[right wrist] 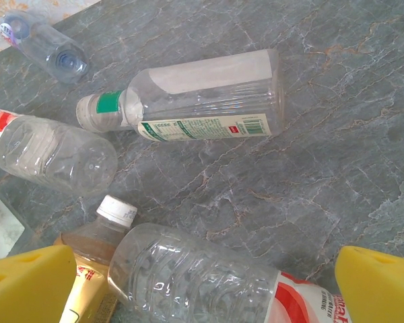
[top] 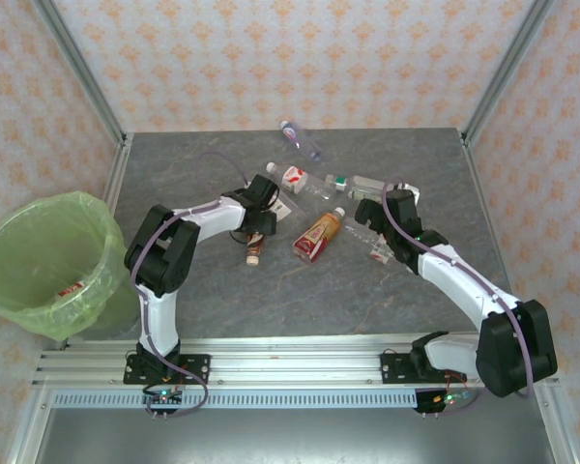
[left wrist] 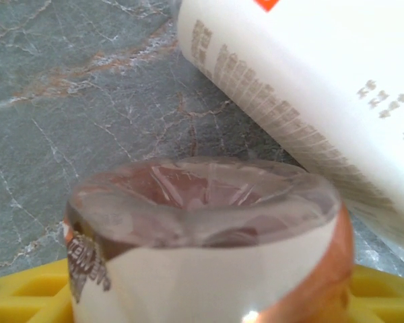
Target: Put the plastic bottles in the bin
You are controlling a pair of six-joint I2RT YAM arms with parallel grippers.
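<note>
While my left claw sits low over the table with the base of the brown-labelled bottle between its yellow pads, I cannot tell whether it grips the bottle or merely brackets it. I judge the thing to do is squeeze gently across the crumpled body, make sure of a firm hold, and lift straight up before swinging left, because the white-labelled bottle lies just beside it on the far right and could be dragged along. My right claw hangs spread wide and empty above a clear red-white bottle, which lies against the tan-labelled bottle with its white cap; farther off lie a green-collared bottle, a second red-white bottle and a small blue-capped bottle. All of them lie on their sides on the middle and far part of the grey marbled table. The bin, lined in light green, stands off the table's near left corner, well apart from the bottles, with what looks like one bottle already inside. Patterned wallpaper and metal frame posts close the cell on three sides.
</note>
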